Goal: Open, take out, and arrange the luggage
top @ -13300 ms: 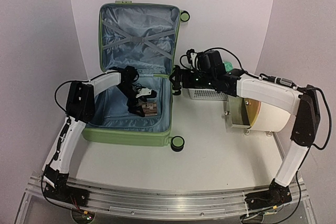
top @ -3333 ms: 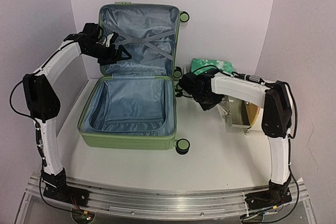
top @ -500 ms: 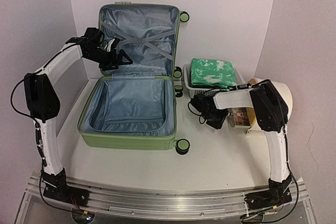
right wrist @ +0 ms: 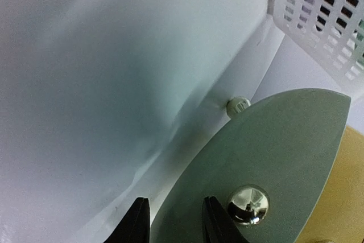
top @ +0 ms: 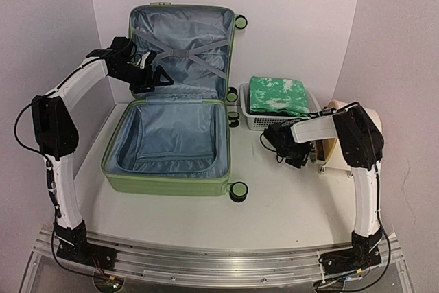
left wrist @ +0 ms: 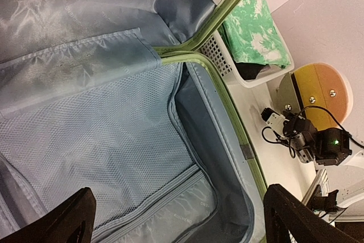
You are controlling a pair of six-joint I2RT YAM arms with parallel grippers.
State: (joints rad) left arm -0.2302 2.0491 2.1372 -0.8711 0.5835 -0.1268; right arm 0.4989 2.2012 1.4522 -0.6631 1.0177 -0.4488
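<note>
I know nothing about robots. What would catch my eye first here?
The large light-green suitcase lies wide open on the left side of the table, grey-blue lining showing, lid standing upright. Right of it, a white mesh basket holds a folded green-and-white cloth. The left gripper hangs open by the lid's left edge, and the right gripper sits low beside the cream cylinder.

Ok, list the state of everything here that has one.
luggage: open, lid upright, base empty.
left gripper: open, holding nothing, up by the lid.
right gripper: fingers astride the grey door's edge; grip unclear.
grey door: open.
basket: upright, holding folded green cloth.
</note>
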